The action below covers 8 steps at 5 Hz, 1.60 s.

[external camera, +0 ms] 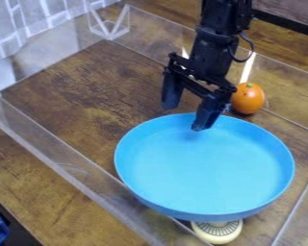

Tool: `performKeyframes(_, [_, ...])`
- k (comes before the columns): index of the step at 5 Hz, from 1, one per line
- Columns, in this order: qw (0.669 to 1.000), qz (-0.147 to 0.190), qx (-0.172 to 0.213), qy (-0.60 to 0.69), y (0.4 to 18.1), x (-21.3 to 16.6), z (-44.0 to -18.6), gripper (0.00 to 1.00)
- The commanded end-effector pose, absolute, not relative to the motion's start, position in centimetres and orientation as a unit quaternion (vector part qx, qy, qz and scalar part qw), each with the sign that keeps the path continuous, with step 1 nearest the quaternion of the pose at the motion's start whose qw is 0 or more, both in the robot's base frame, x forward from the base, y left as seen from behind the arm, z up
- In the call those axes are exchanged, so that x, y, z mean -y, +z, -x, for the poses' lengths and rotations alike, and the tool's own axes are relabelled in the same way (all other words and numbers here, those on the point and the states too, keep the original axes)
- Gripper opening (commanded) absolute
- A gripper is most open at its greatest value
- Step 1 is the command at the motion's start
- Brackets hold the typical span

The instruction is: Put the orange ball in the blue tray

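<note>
The orange ball (249, 98) rests on the wooden table, just behind the far right rim of the blue tray (204, 165). My gripper (189, 107) hangs open to the left of the ball, its two black fingers pointing down over the tray's far rim with nothing between them. The right finger (206, 115) is a short gap away from the ball. The tray is empty.
A pale strip stands upright behind the ball. A pale round disc (218, 232) peeks out under the tray's near edge. Clear plastic walls (47, 135) fence the table on the left and front.
</note>
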<state>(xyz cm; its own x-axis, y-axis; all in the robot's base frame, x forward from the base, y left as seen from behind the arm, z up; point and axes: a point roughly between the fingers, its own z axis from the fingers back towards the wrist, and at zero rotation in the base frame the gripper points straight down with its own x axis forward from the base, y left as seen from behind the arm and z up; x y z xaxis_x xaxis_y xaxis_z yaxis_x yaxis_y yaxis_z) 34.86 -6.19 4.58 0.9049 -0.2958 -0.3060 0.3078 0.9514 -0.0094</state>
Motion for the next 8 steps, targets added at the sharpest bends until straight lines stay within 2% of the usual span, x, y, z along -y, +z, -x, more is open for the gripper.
performKeyframes(1, [0.979,-0.021,-0.119,-0.163,6.5,6.5,-36.4,1.0])
performKeyframes(6, [0.978,-0.033,-0.107,-0.178,5.3,7.3,-40.2,1.0])
performKeyframes(8, [0.976,-0.036,-0.113,-0.183,4.0,7.2,-40.8,1.0])
